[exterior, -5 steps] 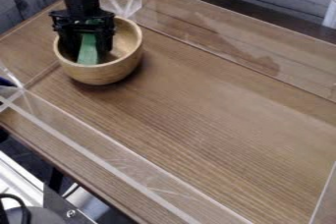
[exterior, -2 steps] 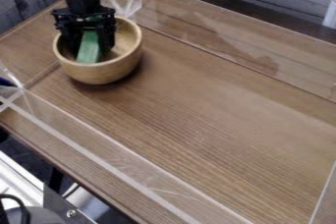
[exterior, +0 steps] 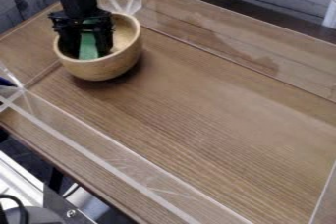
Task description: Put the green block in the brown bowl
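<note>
Sitting inside the round light-brown wooden bowl [exterior: 121,67], the small bright green rectangular block [exterior: 88,47] looks placed, standing fairly upright toward the bowl's left side in the camera view. Black robot gripper [exterior: 84,22] is right over it, fingers spread wide, seemingly no grip on the block, though contact can't be ruled out at this angle. Main risk: fingers sit low at the bowl's far rim, so pulling out sideways could catch the wall and drag or tip the bowl on the wooden table [exterior: 210,110]. Brushing a finger against the block could knock it over. Closing again too early might re-grab it and carry it out. Straight-up retreat looks safest.
</note>
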Controlling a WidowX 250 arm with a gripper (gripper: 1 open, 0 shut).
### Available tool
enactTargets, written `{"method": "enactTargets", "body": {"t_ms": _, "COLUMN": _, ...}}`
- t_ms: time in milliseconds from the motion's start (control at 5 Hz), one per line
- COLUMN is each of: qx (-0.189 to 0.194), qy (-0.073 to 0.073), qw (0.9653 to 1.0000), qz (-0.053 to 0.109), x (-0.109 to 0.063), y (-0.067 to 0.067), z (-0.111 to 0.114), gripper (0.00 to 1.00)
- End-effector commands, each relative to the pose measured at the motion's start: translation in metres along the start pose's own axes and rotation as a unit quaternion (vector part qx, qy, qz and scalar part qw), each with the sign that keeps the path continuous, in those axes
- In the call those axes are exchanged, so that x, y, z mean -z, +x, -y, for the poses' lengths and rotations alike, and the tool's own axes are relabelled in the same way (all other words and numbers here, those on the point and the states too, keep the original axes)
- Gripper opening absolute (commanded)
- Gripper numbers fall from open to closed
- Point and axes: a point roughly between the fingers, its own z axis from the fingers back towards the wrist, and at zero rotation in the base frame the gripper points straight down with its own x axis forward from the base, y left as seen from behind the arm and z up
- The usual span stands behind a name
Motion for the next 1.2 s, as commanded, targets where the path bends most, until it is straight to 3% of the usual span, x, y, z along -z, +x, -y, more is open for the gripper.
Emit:
{"method": "enactTargets", "body": {"t_ms": 0, "qx": -0.009, "qy": 0.009, "qw": 0.9996, "qz": 0.026, "x": -0.021, "y": 0.004, "z": -0.008, "gripper": 1.0}}
{"method": "enactTargets", "body": {"t_ms": 200, "qx": -0.016, "qy": 0.01, "qw": 0.9995, "qz": 0.027, "x": -0.027, "y": 0.005, "z": -0.012, "gripper": 0.0}}
{"method": "enactTargets", "body": {"t_ms": 600, "qx": -0.036, "qy": 0.028, "qw": 0.9982, "qz": 0.038, "x": -0.022, "y": 0.004, "z": -0.008, "gripper": 0.0}}
{"method": "enactTargets", "body": {"t_ms": 1000, "qx": -0.023, "qy": 0.006, "qw": 0.9996, "qz": 0.016, "x": -0.01, "y": 0.011, "z": -0.007, "gripper": 0.0}}
